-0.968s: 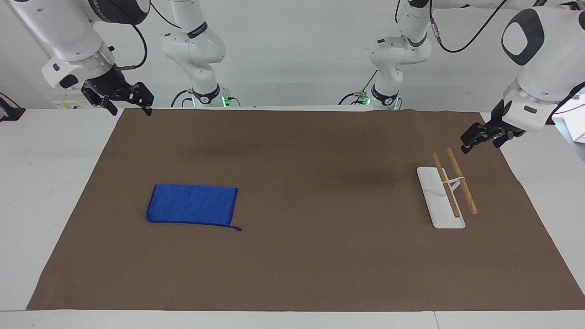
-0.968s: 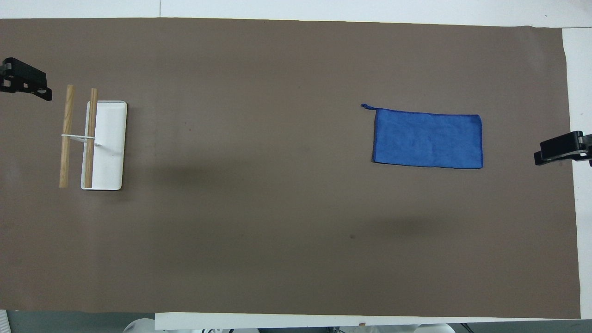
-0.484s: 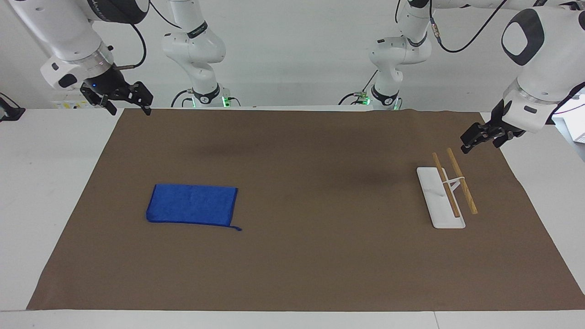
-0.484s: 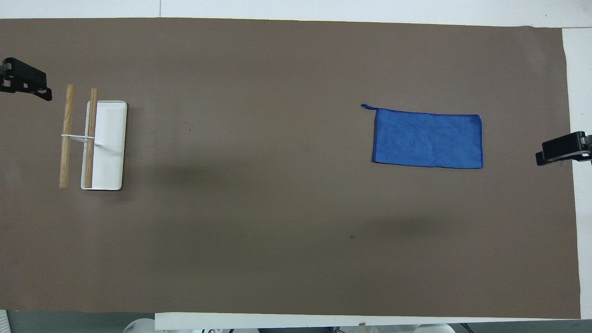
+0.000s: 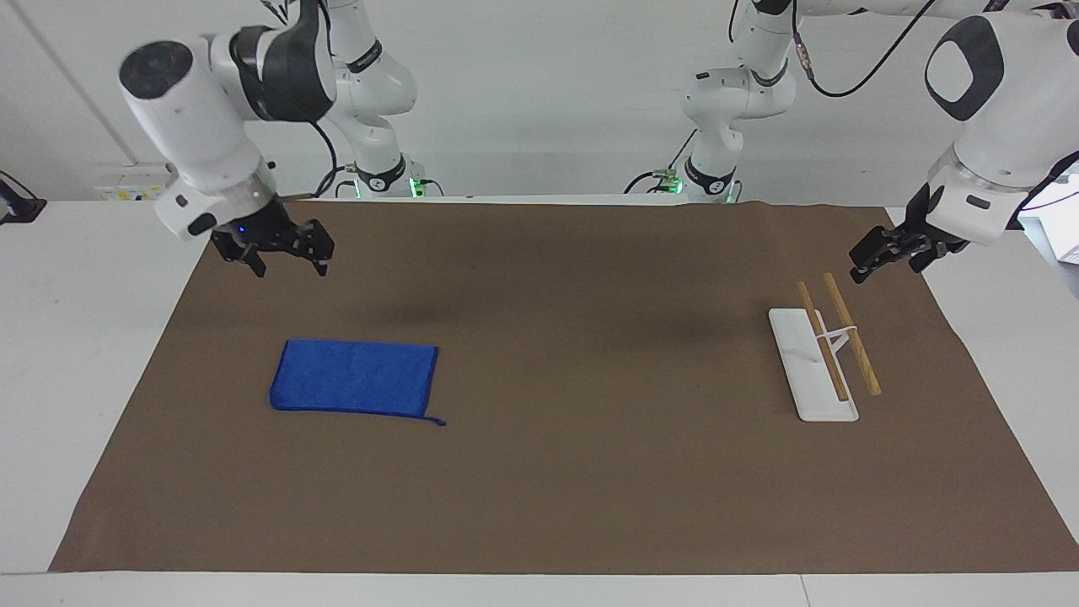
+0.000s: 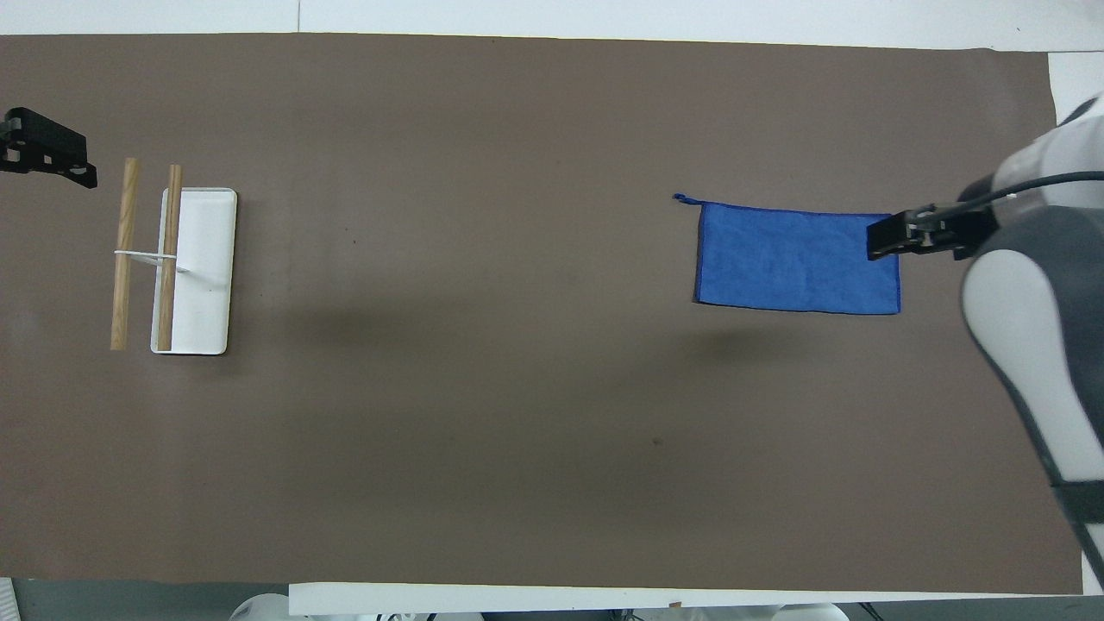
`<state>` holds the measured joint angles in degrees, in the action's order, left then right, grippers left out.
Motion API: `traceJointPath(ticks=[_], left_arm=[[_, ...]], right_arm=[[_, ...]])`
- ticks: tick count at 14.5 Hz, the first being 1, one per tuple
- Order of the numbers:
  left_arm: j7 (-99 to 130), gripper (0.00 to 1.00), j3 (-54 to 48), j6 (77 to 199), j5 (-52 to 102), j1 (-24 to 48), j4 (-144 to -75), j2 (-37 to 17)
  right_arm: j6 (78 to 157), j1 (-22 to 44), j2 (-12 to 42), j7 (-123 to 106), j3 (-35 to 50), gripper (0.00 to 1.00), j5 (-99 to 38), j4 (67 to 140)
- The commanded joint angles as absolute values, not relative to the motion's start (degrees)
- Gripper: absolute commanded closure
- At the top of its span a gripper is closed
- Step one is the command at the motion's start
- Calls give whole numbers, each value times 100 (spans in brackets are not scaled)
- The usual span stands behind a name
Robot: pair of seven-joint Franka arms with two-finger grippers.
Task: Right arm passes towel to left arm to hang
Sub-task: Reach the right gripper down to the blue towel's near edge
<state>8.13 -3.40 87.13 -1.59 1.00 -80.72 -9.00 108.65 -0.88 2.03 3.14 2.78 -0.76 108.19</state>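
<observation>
Two grippers, but only your right gripper (image 5: 287,259) is close to the towel (image 5: 354,378), hanging with jaws spread over the mat (image 5: 590,472) beside the towel's short edge. Its long axis points toward the rack (image 5: 830,354), where your left gripper (image 5: 885,255) waits; its jaws are wide open.

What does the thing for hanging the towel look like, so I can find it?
Look on the brown mat, at the left arm's end of the table. The towel rack is there: a flat white base holding two wooden bars. The only other thing on the mat is a soft blue towel.

White wall (image 5: 548,93), white table (image 5: 84,337), brown mat (image 5: 548,472)
</observation>
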Motion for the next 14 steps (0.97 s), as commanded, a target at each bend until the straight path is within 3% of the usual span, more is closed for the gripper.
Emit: traceJointPath(ticks=[1, 6, 14], left_arm=[[870, 0, -352, 8684, -114, 53, -8235, -738], [870, 0, -352, 8684, -114, 53, -8235, -738], [870, 0, -352, 8675, -114, 53, -8235, -738]], right_arm=[[11897, 43, 509, 448, 281, 0, -141, 11433], [13182, 70, 869, 413, 281, 0, -141, 12321], [13570, 0, 1011, -9, 281, 6, -141, 12805]])
